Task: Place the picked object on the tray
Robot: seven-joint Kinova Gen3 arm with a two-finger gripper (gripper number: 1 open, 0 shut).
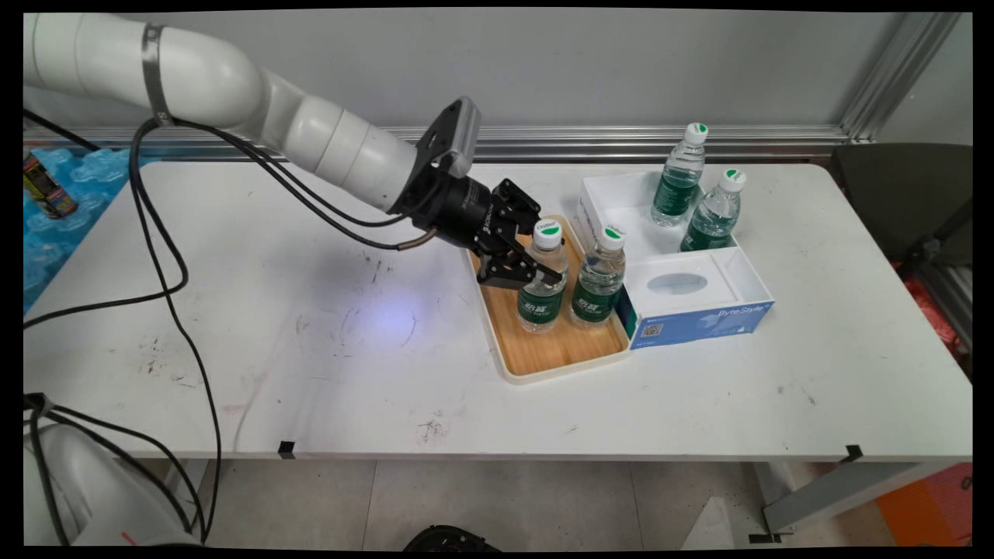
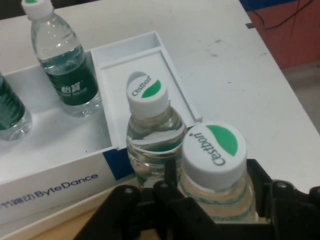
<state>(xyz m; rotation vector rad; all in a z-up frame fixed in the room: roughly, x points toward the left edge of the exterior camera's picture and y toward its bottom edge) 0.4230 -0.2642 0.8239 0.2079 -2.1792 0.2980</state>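
My black gripper [image 1: 538,273] reaches from the left over a wooden tray [image 1: 543,353] and is shut on the shoulder of a clear water bottle [image 1: 541,307] with a green label and a white-green cap. That bottle is held upright just above the tray. In the hand view its cap [image 2: 214,150] sits between my two fingers [image 2: 260,182], with my gripper [image 2: 214,197] round the neck. A second, like bottle [image 1: 599,283] [image 2: 152,135] stands right beside it on the tray, nearly touching.
Against the tray's right side lies a white box with a blue side [image 1: 699,310] [image 2: 50,187]. Two more bottles [image 1: 679,182] [image 1: 714,213] stand in its far compartment. A can on blue packaging [image 1: 46,186] is at the far left. A dark chair [image 1: 908,194] stands right.
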